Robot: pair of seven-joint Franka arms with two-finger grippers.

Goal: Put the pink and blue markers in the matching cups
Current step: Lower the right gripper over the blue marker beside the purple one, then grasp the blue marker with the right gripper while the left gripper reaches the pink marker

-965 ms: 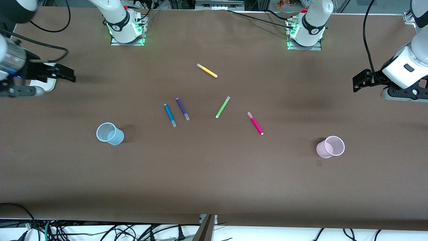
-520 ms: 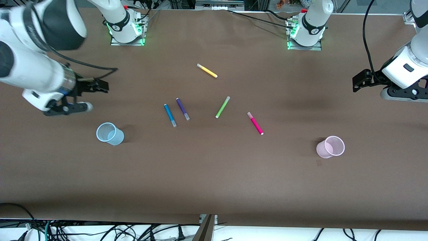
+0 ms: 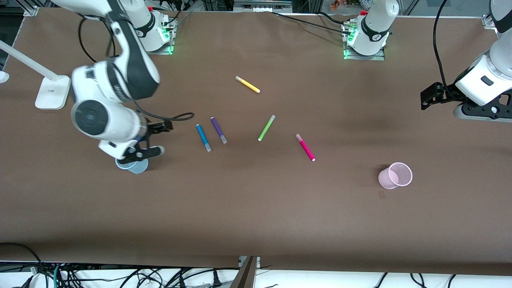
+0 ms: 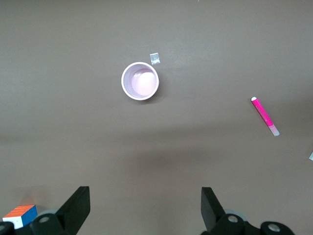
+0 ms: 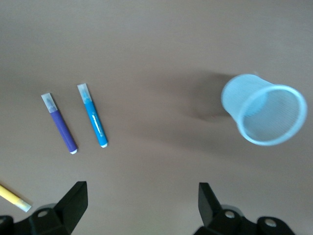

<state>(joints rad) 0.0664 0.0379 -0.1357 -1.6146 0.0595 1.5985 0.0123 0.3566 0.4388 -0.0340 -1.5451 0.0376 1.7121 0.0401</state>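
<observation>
front view: right claw [image 3: 160, 129] hung spread, empty, over worktop [image 3: 256, 216], blue cup [image 3: 134, 166] beneath its wrist, blue marker [image 3: 203, 137] just beside purple marker [image 3: 218, 130]. left claw [image 3: 430, 96] waited spread at its end.
left wrist view: pink cup [image 4: 140, 81] upright, pink marker [image 4: 264, 115] well apart.
right wrist view: blue and purple lay close; risk of pinching both or wrong one.

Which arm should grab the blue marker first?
Right, probably. Its open claw hangs over the table between the blue cup and the blue marker, both in its wrist view. The left claw waits, open, at its own end, closer to the pink marker and pink cup.
</observation>
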